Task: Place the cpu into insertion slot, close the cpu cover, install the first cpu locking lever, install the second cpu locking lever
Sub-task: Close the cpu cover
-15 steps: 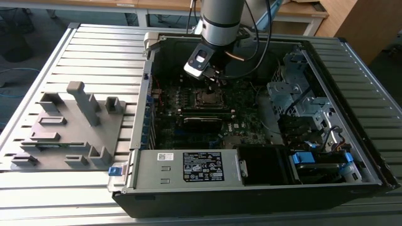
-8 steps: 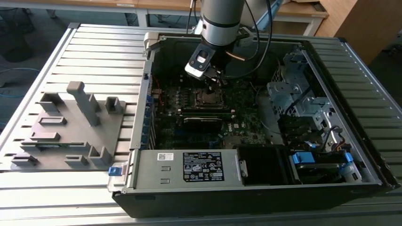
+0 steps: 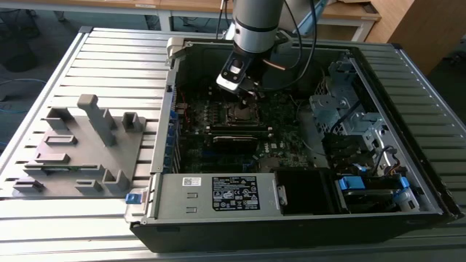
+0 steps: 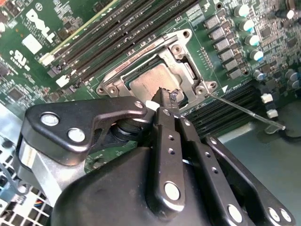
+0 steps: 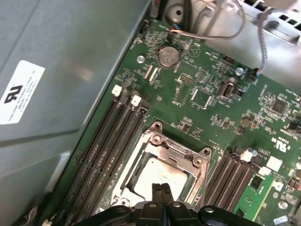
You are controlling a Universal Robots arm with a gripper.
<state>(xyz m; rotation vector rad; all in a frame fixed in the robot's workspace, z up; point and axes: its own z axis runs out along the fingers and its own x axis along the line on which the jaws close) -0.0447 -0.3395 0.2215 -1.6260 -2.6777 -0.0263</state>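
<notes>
Widest of all is the slatted grey metal table (image 3: 109,60), and on it the open black computer case (image 3: 291,234) lies with its green motherboard (image 3: 291,155) facing up. The small square black insertion slot (image 3: 243,113) sits in the middle of that board, so take everything from there. Well away from the slot, outside the case toward the exterior view's left, sits a grey moulded fixture block (image 3: 80,158). The grey labelled power-supply box (image 3: 182,196) lies inside the case, apart from the slot. Straight above the slot stands the silver and black robot arm (image 3: 258,22).

Right over the slot now is the black gripper (image 4: 167,96), its fingers pressed together with nothing visible between them. The tips are at the far edge of the slot, though contact cannot be judged. Long black memory slots (image 5: 108,141) run along both sides of the slot.

The thin silver metal cpu cover (image 5: 176,151) is down over the slot. The dull silver-grey square cpu (image 4: 148,80) sits in the slot, framed by the cover's window. A thin silver wire locking lever (image 4: 244,110) juts out from one corner of the slot, slanting across the neighbouring memory slots and clear of the cover. A round silver coin battery (image 5: 168,56) sits apart from the slot.
</notes>
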